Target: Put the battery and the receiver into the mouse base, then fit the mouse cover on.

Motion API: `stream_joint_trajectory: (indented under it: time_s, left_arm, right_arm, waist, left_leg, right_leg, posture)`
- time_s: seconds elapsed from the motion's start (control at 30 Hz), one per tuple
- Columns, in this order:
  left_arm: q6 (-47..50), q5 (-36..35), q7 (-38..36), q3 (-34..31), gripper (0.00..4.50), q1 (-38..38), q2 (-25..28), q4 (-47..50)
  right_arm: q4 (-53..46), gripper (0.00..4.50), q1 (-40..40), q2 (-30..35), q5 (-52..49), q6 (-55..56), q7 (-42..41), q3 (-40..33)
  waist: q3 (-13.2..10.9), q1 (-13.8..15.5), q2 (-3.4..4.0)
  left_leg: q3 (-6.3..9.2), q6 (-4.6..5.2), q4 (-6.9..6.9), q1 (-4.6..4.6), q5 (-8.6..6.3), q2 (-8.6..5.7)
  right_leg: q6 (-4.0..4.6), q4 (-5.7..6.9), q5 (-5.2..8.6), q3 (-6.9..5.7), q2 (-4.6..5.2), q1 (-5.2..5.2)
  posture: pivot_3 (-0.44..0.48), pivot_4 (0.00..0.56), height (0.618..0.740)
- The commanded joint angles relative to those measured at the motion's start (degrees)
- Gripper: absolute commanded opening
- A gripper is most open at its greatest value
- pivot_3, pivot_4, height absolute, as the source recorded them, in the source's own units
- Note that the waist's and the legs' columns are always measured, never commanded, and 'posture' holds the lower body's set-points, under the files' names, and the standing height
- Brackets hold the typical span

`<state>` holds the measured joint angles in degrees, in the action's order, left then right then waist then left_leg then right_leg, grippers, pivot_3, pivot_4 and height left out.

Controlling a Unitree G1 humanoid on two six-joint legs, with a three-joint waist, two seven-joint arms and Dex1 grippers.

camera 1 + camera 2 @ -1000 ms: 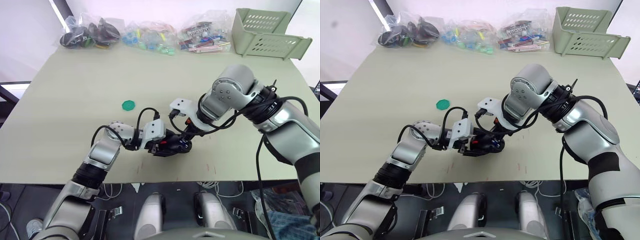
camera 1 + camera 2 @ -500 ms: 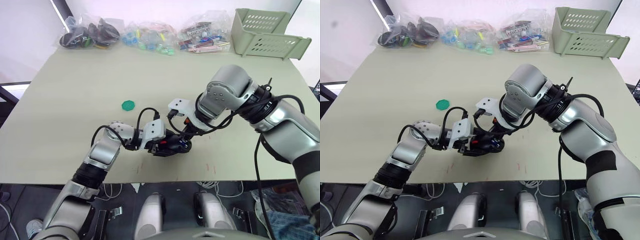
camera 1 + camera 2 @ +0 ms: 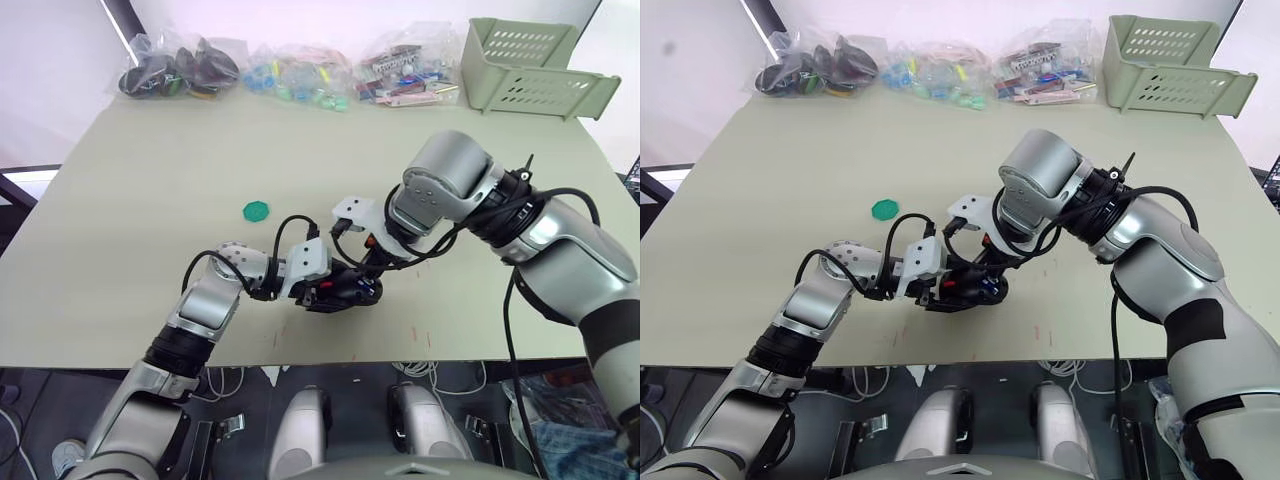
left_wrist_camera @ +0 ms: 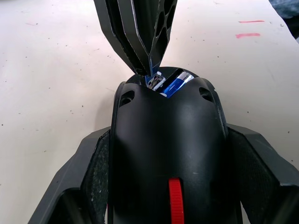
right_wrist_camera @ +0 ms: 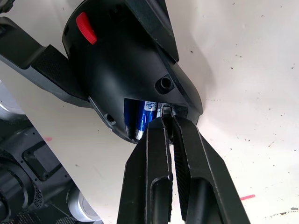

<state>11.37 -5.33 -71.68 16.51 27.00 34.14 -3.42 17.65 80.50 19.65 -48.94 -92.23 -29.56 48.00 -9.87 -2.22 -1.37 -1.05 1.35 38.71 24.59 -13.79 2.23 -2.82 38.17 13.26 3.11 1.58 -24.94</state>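
Note:
My left gripper [image 4: 168, 140] is shut on the mouse base [image 4: 163, 154], a black shell with a red part [image 4: 174, 205], held just above the table's front edge [image 3: 345, 290]. The blue battery [image 4: 176, 84] lies in its open compartment. Beside it the receiver [image 5: 167, 111] shows its silvery end at the slot. My right gripper [image 5: 167, 125] reaches in from the far right side and is shut on the receiver, its fingertips touching the base's rim [image 3: 372, 272]. The mouse cover is out of view.
A flat green disc [image 3: 257, 210] lies left of the grippers. Clear bags of parts [image 3: 300, 75] line the table's back edge, and a pale green basket [image 3: 530, 65] stands at the back right. The table edge is close under the mouse base.
The right arm's elbow has swung a little to the left while its fingertips stay at the mouse base. The left gripper and the base have not moved.

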Motion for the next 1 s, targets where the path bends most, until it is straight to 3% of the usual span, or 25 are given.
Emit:
stream_joint_trajectory:
  time_s: [0.03,0.57,1.0]
  left_arm:
    - [-0.2,1.2,1.6,1.2,3.24,0.8,-0.9,0.4]
    - [1.0,1.1,2.5,0.4,3.24,0.8,-1.4,-0.1]
    - [0.9,1.3,1.9,0.2,3.24,2.3,-1.7,-2.3]
  right_arm:
    - [-0.8,0.00,-0.1,-3.0,0.6,-0.3,-1.0,-0.1]
    - [-8.9,0.00,-1.4,0.6,4.6,-0.3,-3.5,-0.6]
    - [-13.6,0.00,-3.7,2.8,3.9,-0.3,-0.3,-2.9]
  waist:
    - [0.0,-0.1,0.00]
    - [0.0,0.1,0.01]
    - [0.0,0.3,0.03]
  left_leg:
    - [0.00,0.00,0.00,-0.03,0.00,0.00]
    - [0.08,0.00,0.00,-0.14,0.00,-0.01]
    - [0.18,0.00,0.00,0.00,0.00,-0.04]
  right_leg:
    - [0.00,0.00,0.00,0.00,0.00,0.03]
    - [0.00,-0.10,0.00,-0.06,0.02,0.23]
    - [0.00,-0.17,0.00,-0.16,0.06,0.20]
  posture:
    - [0.000,0.150,0.740]
    - [0.000,0.150,0.740]
    - [0.000,0.150,0.740]
